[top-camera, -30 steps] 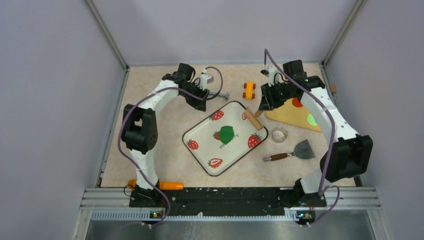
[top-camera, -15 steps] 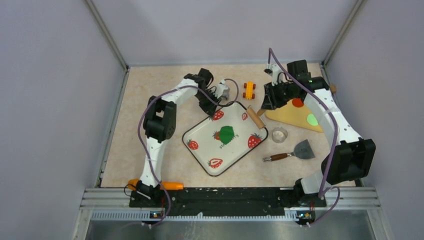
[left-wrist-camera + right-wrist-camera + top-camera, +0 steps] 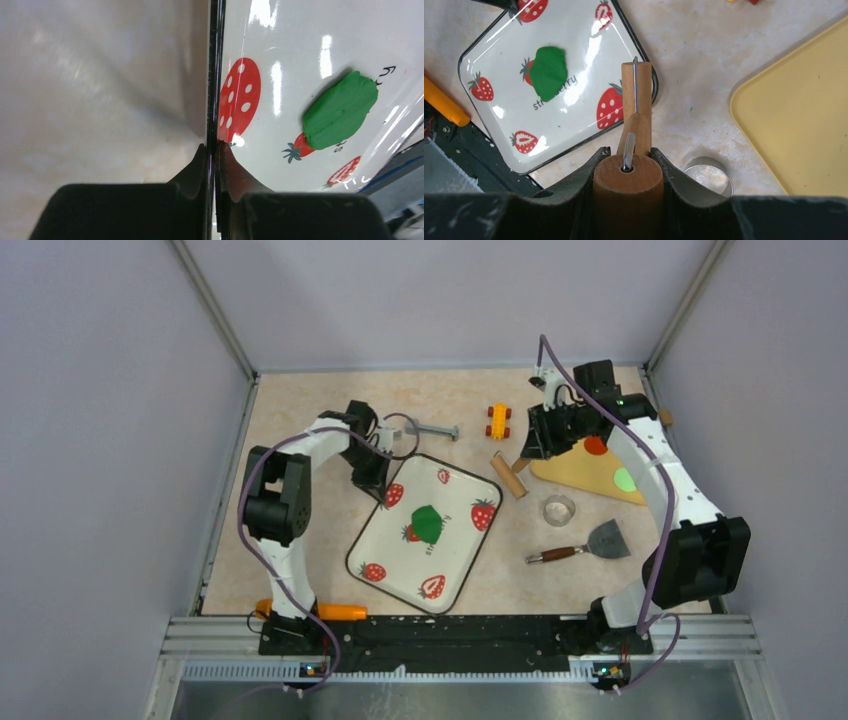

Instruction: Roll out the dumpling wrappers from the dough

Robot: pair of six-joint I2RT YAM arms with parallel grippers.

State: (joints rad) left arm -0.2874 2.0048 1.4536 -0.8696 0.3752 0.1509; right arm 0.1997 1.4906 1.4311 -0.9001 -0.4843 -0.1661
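Observation:
The dark green dough (image 3: 428,523) is a small flattened lump in the middle of the strawberry-printed tray (image 3: 455,580). My left gripper (image 3: 380,485) is shut on the tray's far left rim; in the left wrist view the fingers (image 3: 214,145) pinch the black rim (image 3: 215,75), with the dough (image 3: 340,110) to the right. My right gripper (image 3: 524,452) is shut on the wooden rolling pin's handle (image 3: 626,185). Its roller (image 3: 508,475) is held up in the air near the tray's right corner (image 3: 644,60). No dark green wrappers are in view.
A yellow board (image 3: 575,475) at the right carries a red disc (image 3: 594,445) and a pale green disc (image 3: 624,479). A clear round cutter (image 3: 559,508) and a scraper (image 3: 590,542) lie near it. A yellow toy (image 3: 497,420) and a bolt (image 3: 430,428) lie at the back.
My left gripper came to the tray's rim, shut on it and dragged the tray left and nearer, turning it. The roller, which was held in the air over the tray's corner, is still held up; the tray moved from under it.

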